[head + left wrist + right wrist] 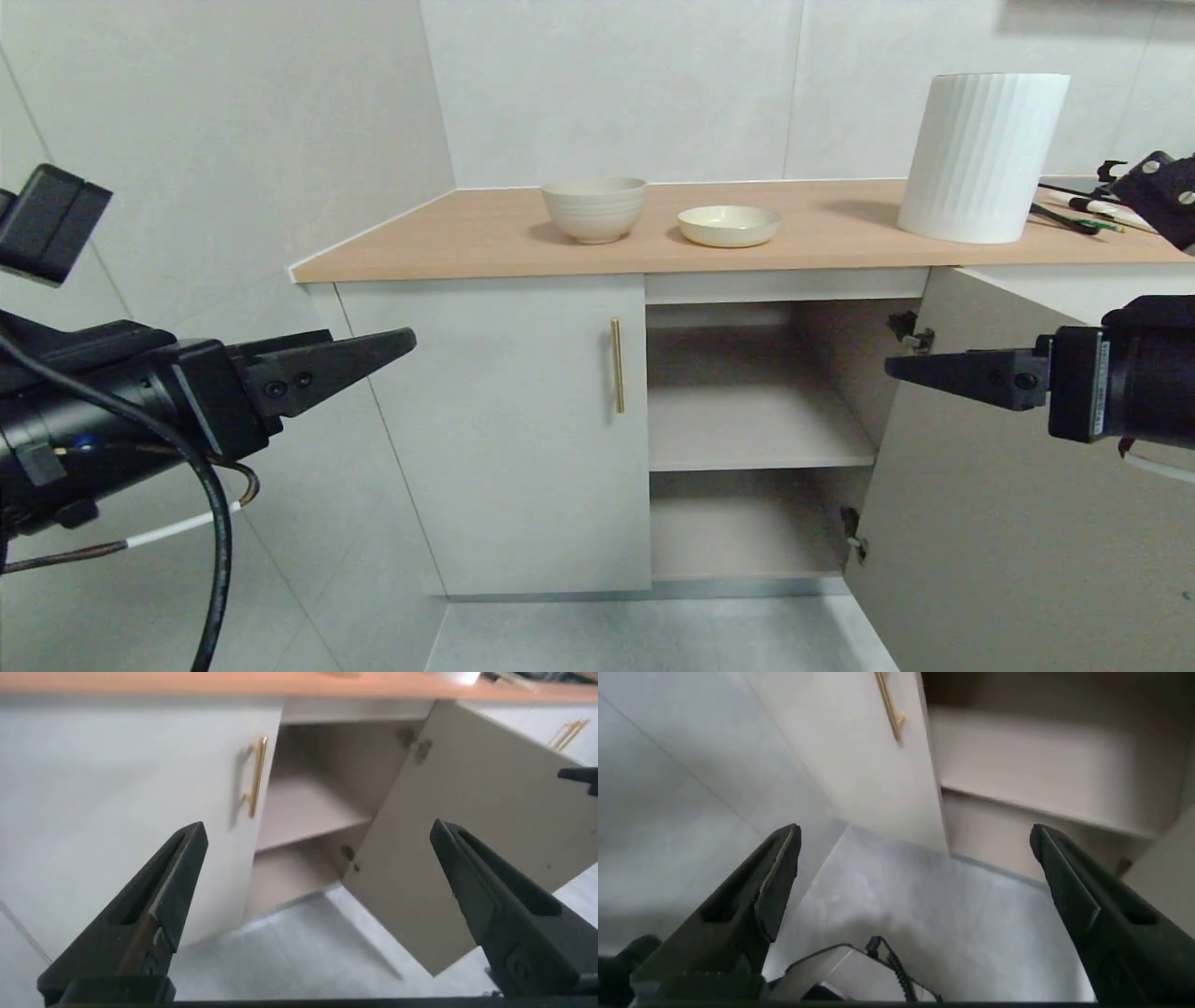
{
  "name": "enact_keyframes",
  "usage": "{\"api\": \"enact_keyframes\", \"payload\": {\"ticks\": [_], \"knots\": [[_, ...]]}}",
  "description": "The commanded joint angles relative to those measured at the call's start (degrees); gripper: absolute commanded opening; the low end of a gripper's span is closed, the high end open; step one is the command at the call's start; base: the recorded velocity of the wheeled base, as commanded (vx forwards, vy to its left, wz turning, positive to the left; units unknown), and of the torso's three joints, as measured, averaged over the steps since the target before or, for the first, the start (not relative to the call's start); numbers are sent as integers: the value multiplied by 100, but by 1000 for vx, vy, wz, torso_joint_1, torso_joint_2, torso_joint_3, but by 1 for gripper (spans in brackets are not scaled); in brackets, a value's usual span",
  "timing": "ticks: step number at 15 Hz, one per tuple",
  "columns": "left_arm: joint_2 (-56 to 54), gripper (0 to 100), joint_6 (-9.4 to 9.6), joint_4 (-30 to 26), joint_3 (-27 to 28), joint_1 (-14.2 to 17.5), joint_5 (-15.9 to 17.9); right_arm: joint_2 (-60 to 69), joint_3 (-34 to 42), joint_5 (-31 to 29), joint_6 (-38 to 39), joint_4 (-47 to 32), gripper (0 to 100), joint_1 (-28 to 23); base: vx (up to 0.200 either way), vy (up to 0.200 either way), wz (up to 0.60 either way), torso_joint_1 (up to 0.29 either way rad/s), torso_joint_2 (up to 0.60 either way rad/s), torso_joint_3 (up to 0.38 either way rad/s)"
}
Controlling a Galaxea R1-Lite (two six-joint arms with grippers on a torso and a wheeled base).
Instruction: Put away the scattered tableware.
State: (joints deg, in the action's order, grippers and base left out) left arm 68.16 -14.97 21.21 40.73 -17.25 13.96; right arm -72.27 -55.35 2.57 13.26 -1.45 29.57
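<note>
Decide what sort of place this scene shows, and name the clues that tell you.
Probably a kitchen, or a mock-up of one: a wooden countertop against tiled walls, a bowl and a shallow dish standing on it, and a cupboard underneath with one door open onto shelves.

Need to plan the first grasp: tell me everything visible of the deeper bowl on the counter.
The bowl is cream-coloured, round and deep, with faint horizontal ridges around its wall and a narrower foot; it looks like glazed ceramic. It stands upright, mouth up, on the wood-look countertop above the shut cabinet door, beside the shallow dish but apart from it. Only the countertop touches it. Its inside is mostly hidden.
</note>
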Motion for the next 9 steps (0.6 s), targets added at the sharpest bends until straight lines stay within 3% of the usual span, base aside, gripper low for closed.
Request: {"api": "enact_keyframes", "payload": {"ticks": [1, 9], "knots": [[-13, 100, -6, -38, 32, 2, 2, 125, 138, 94, -8, 31, 100, 4, 200, 0, 0, -2, -7, -2], [31, 100, -24, -38, 40, 20, 10, 81, 270, 147, -254, 40, 100, 13, 200, 0, 0, 3, 4, 2]]}}
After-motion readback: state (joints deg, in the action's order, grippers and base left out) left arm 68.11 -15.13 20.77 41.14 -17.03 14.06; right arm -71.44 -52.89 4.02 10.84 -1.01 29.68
